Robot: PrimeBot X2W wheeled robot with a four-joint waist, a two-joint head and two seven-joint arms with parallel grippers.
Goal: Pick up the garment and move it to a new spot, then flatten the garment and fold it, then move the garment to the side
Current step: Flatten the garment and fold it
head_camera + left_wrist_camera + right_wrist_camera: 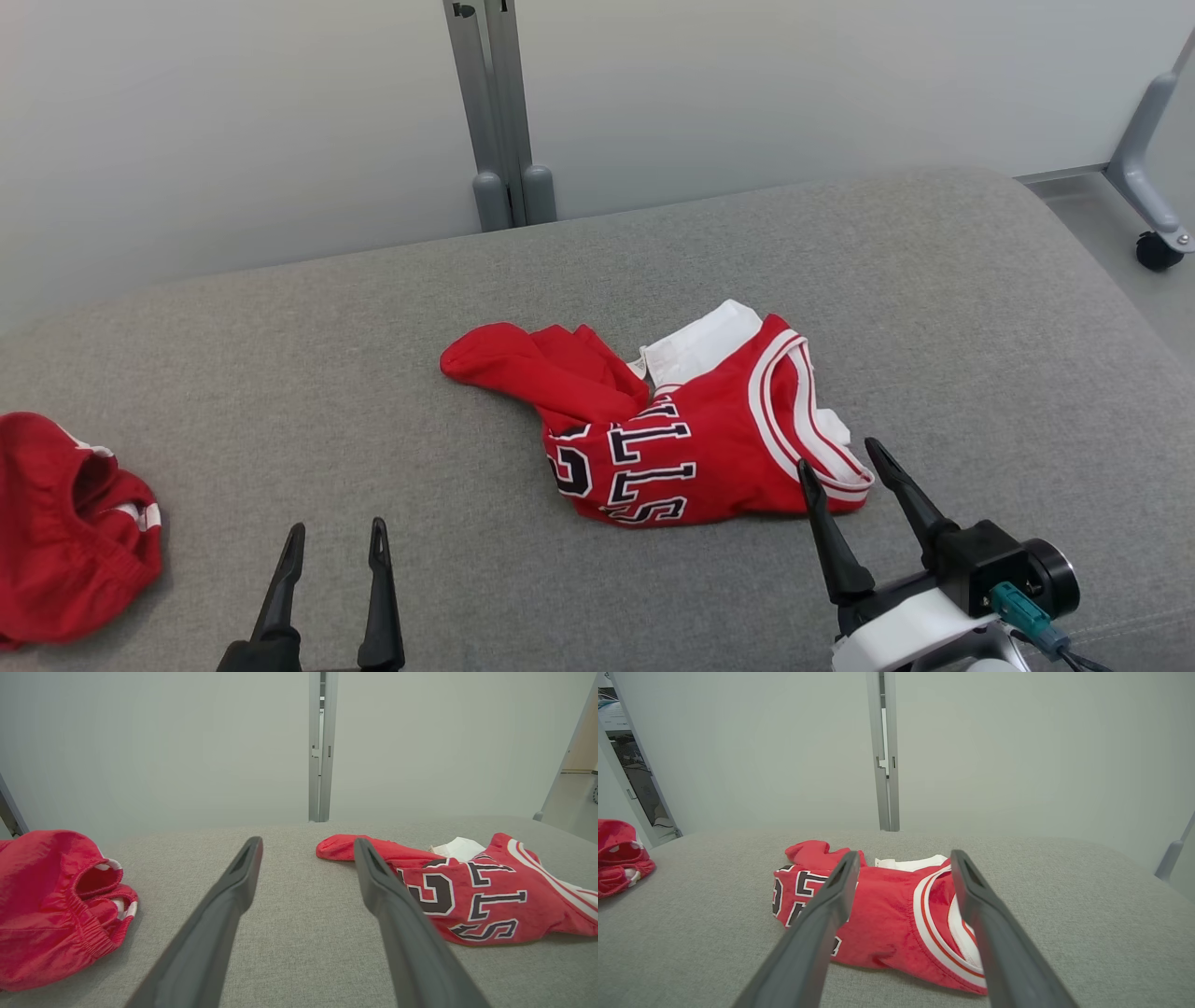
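Note:
The garment is a red jersey with black-and-white lettering and white-striped trim, lying crumpled in the middle of the grey cushioned surface. It also shows in the left wrist view and the right wrist view. My right gripper stands open at the jersey's near right edge, fingers pointing at the striped trim, nothing held. The same gripper frames the jersey's middle in its wrist view. My left gripper is open and empty, left of the jersey and apart from it, as in its wrist view.
A second red garment lies bunched at the surface's left edge, also in the left wrist view. A grey upright post stands behind the surface against a pale wall. A wheeled frame leg is at the far right.

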